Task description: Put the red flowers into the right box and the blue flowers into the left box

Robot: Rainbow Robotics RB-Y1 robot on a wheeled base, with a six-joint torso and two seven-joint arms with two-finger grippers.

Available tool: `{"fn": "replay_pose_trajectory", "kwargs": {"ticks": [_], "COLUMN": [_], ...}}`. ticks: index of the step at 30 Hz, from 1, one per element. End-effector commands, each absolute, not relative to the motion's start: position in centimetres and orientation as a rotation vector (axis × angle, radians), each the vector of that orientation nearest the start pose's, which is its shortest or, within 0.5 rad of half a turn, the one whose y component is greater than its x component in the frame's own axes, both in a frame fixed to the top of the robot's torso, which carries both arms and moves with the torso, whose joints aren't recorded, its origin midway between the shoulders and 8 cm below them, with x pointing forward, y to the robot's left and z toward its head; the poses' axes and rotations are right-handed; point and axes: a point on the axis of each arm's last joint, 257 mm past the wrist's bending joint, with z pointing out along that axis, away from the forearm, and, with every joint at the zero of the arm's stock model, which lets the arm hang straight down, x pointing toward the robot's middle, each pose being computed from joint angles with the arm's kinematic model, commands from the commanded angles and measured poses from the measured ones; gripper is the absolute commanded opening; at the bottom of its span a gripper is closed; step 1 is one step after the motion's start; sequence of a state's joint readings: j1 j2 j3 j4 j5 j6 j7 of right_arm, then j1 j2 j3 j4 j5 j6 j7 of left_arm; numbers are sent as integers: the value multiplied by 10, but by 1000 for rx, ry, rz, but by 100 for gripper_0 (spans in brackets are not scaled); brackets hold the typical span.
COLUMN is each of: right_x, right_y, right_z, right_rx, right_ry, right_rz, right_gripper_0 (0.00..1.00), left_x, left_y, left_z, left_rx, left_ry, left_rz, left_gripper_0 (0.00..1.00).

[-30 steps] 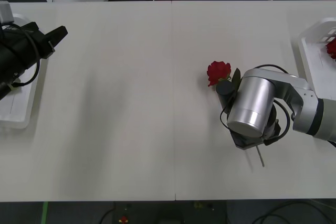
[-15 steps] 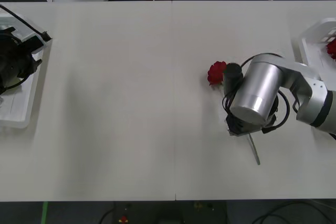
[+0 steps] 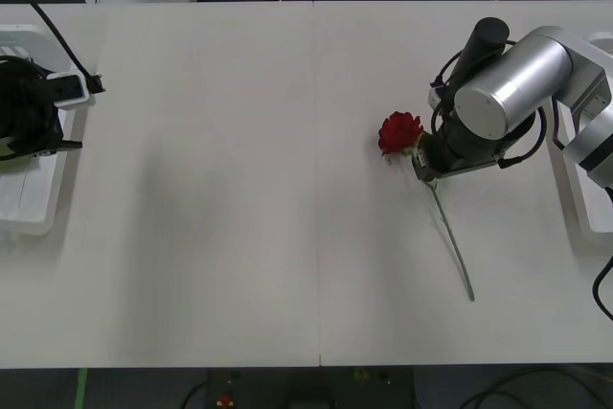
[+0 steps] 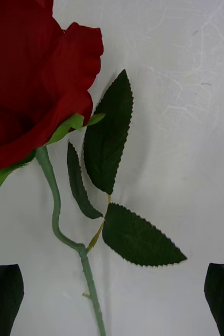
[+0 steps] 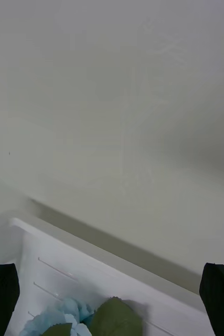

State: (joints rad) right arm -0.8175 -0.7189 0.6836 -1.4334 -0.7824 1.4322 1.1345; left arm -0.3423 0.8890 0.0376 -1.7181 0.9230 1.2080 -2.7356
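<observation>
One red rose lies on the white table, right of the middle. Its long thin stem runs from the bloom toward the near edge of the table. In the right wrist view I count three dark green leaves on the stem, just below the bloom, and they lie flat on the table.

The right gripper hangs just above the rose, beside the bloom. Its two black fingers are spread wide, one at each side of the stem, and they touch nothing.

The left gripper is over the left tray, at the left edge of the table. Its fingers are also spread apart and hold nothing. Inside this tray lies one cluster of pale blue flowers with an olive-green leaf next to it, close to the wall of the tray.

The right tray stands at the right edge of the table, partly hidden behind the right arm, well apart from the rose.
</observation>
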Motion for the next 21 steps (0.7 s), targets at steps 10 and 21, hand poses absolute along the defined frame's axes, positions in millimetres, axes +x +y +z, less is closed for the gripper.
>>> {"fn": "replay_pose_trajectory", "kwargs": {"ticks": [10,21], "right_x": [550,551], "right_y": [-175,-180], "right_z": [-286,-303], "right_rx": [-391,-366], "right_ry": [2685,2720], "right_rz": [-94,-105], "right_gripper_0": [100,67], "left_x": [502,510], "left_y": [282,244], "left_z": [-107,-108], "left_rx": [1328,1345], "left_ry": [1753,1748], "left_rz": [-43,-285], "left_gripper_0": [100,100]}}
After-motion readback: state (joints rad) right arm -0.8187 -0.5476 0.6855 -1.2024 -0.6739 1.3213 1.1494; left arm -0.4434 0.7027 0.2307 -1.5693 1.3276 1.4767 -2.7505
